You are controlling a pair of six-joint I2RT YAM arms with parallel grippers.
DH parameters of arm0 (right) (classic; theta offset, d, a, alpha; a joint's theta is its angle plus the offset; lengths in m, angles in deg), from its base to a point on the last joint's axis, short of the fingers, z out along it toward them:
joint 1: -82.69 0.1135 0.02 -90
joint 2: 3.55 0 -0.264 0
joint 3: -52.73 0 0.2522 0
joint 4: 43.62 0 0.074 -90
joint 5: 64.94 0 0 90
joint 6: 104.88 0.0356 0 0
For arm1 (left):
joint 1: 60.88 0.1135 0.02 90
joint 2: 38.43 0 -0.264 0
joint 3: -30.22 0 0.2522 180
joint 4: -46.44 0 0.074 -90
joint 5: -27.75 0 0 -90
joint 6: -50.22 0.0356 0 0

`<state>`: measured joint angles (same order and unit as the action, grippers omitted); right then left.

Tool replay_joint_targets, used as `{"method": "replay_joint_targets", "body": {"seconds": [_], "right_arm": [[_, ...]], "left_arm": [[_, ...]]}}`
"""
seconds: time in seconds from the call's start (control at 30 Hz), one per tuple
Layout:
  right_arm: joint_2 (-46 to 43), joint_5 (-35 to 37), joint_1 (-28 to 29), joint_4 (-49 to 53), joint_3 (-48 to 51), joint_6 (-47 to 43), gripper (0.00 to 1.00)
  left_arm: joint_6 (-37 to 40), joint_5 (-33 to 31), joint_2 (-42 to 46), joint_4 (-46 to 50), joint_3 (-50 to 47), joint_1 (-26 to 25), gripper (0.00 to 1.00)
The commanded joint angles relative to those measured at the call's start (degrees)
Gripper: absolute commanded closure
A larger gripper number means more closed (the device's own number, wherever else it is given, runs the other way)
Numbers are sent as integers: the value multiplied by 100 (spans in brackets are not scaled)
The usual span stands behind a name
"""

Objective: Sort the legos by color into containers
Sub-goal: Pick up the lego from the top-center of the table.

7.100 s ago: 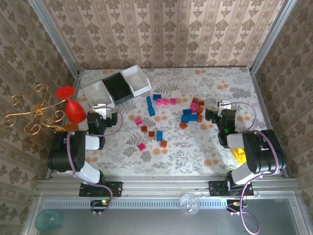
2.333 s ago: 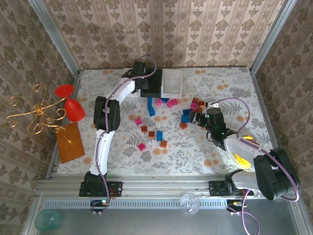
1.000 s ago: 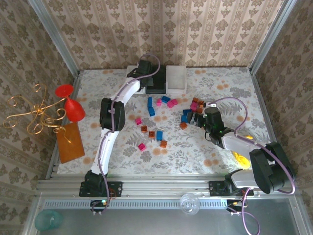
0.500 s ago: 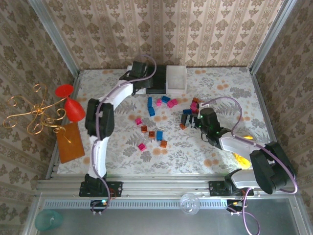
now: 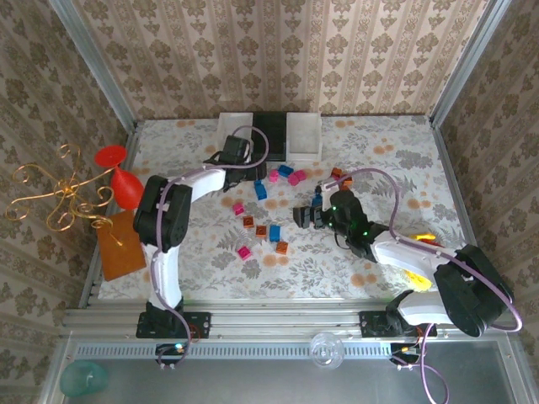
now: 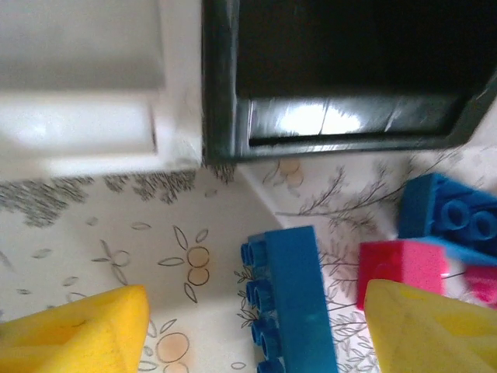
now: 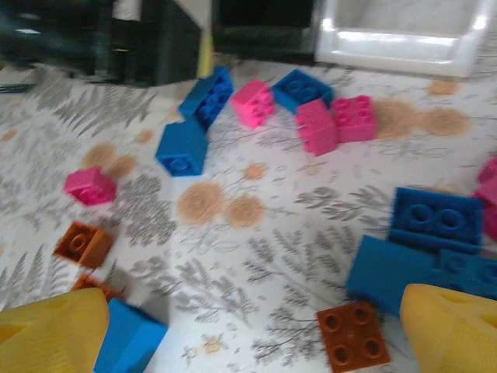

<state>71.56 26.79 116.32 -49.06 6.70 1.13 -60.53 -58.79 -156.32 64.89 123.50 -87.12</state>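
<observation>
Left pincer (image 6: 256,326) gapes over a blue lego (image 6: 291,303) before the black bin (image 6: 342,124); right pincer (image 7: 248,334) open above scattered legos (image 7: 256,101).

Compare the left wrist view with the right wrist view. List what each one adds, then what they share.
Left wrist adds: the left white bin, standing right beside the black bin.
Right wrist adds: the right white bin, plus orange-brown bricks scattered on the floral tablecloth.
Shared: the black bin, with blue bricks and pink bricks lying loose on the cloth in front of it.
</observation>
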Motion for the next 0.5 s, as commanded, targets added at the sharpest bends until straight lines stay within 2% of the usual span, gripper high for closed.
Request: {"method": "replay_joint_targets", "body": {"seconds": [0.0, 0.23, 0.47], "right_arm": [[78, -185, 208, -322, 48, -379, 2], [148, -35, 258, -357, 63, -366, 2], [331, 20, 267, -361, 6, -283, 2]], "left_arm": [[151, 82, -245, 153, 441, -164, 28], [238, -259, -710, 473, 793, -214, 45], [299, -604, -676, 436, 747, -241, 63]]}}
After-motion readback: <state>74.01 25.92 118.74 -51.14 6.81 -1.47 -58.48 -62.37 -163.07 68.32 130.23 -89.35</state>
